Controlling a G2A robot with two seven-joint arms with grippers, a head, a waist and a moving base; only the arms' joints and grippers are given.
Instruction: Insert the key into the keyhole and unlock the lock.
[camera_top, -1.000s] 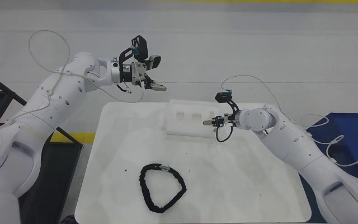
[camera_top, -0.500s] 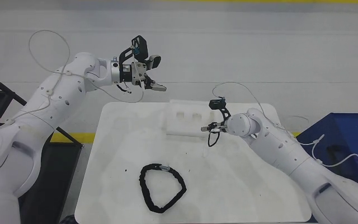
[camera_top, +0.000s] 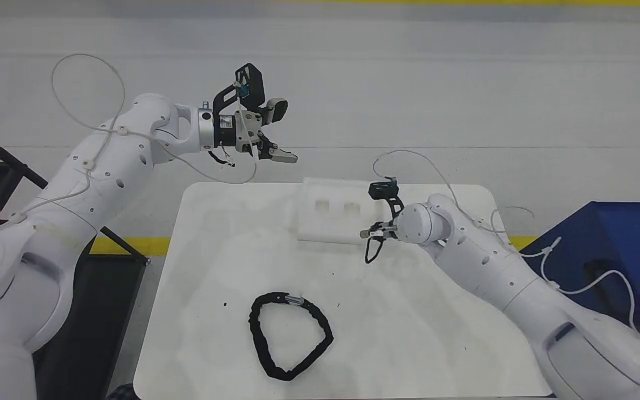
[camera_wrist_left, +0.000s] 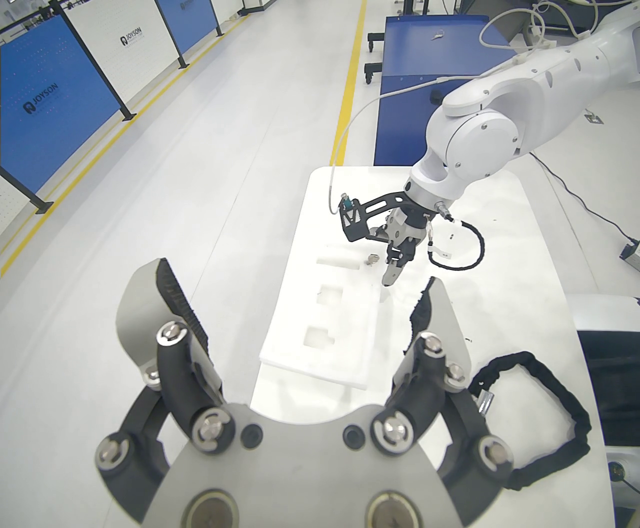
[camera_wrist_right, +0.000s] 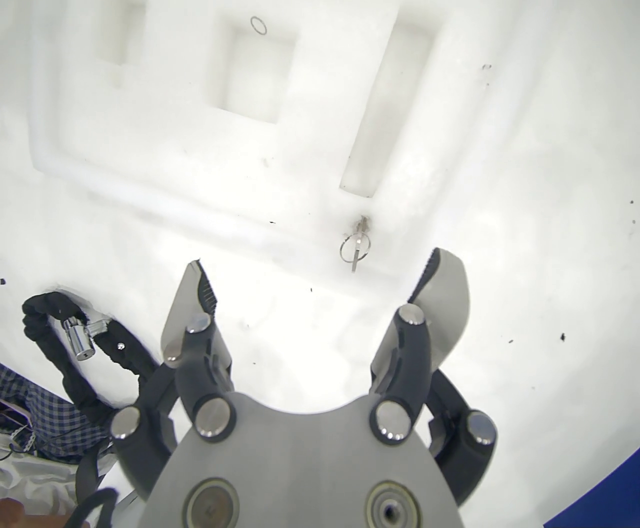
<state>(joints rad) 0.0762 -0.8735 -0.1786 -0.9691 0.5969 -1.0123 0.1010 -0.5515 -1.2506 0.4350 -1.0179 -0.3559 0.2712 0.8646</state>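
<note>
Plainly little is done yet: nothing is gripped, and the key (camera_wrist_right: 356, 245) is well apart from the lock (camera_top: 290, 335). At the left, the left gripper (camera_wrist_left: 295, 295) hangs with its fingers spread wide and empty, just beyond the far edge of the table (camera_top: 450, 330), with free air all round it. The lock, a black-sleeved loop with a metal barrel (camera_wrist_right: 80, 340), lies on the near-left part of the table. Farther right sits the foam block (camera_top: 335, 215). The key and its ring are at the block's right end, seemingly stuck into the foam, though that is hard to tell. The right gripper (camera_wrist_right: 320, 267) hovers just beside the key, fingers wide, holding nothing. Picking up, carrying, inserting and turning all remain, and bare table lies between block and lock.
</note>
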